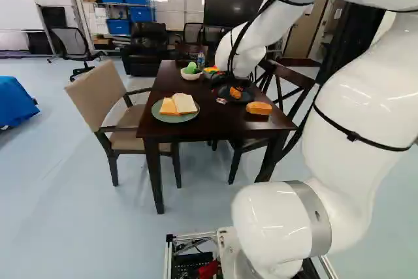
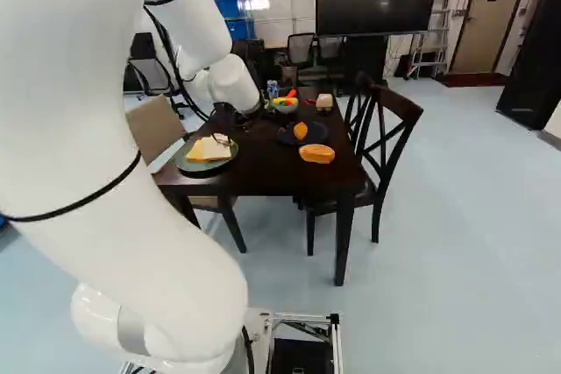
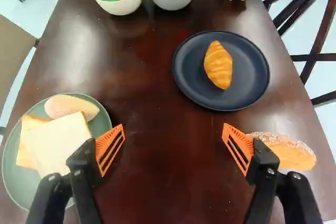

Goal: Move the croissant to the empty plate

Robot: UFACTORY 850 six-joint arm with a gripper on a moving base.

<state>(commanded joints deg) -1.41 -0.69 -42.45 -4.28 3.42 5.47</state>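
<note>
My tool (image 2: 232,120) is open over the bench (image 3: 152,87), its slotted orange pads (image 3: 110,146) spread well apart above glossy dark wood. The croissant (image 3: 218,65), ridged, golden-orange and tapered at both ends, lies on the round, dark blue plate (image 3: 244,85) ahead of me, toward one finger's side. Near that finger is an oblong bread roll (image 3: 296,154) with a speckled crust; I cannot tell whether they touch. By my other finger, the green plate (image 3: 17,184) carries flat, square bread slices (image 3: 58,142) and a smooth, rounded piece (image 3: 71,106). Farther ahead, two pale, round bowls (image 3: 123,8) (image 3: 173,1) hold colourful food shapes.
</note>
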